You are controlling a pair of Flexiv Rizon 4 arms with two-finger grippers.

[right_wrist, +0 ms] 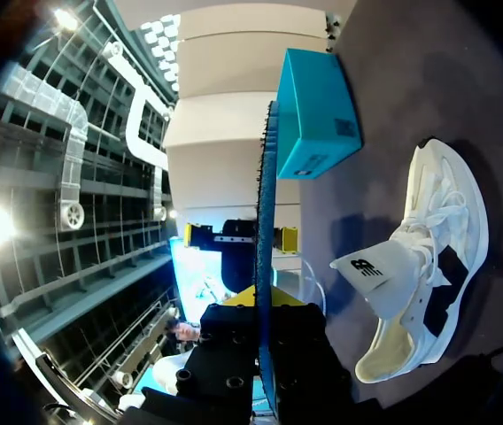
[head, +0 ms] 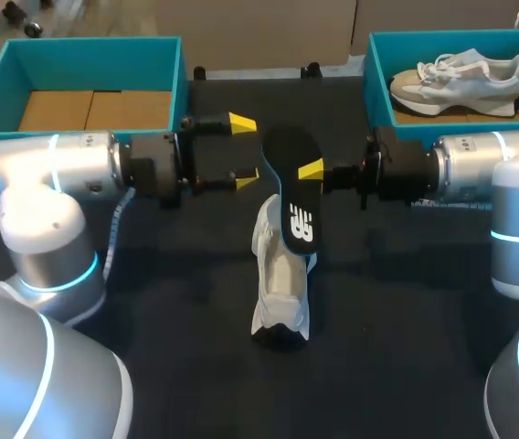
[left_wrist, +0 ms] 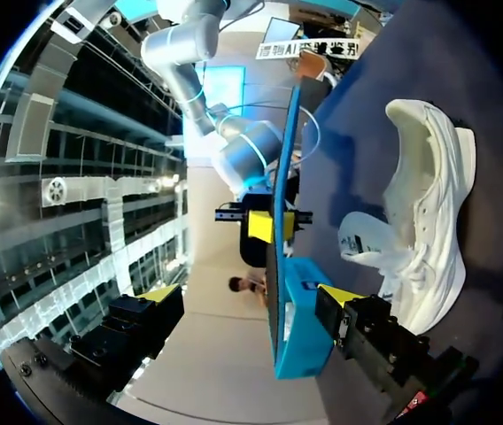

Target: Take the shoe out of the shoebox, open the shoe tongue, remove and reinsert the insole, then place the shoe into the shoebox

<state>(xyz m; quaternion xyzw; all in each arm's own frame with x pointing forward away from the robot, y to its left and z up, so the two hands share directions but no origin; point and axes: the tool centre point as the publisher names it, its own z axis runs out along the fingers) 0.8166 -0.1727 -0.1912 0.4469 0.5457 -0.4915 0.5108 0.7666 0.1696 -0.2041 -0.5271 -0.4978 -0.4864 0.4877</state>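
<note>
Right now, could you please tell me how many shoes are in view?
2. One white shoe lies in the middle of the table; the other shoe sits in the right shoebox. The left shoebox holds none.

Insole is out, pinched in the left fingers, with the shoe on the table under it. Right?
Not the left. The right fingers pinch the insole, and the left fingers stand open, as the head view shows. The shoe does lie on the table under it.
</note>
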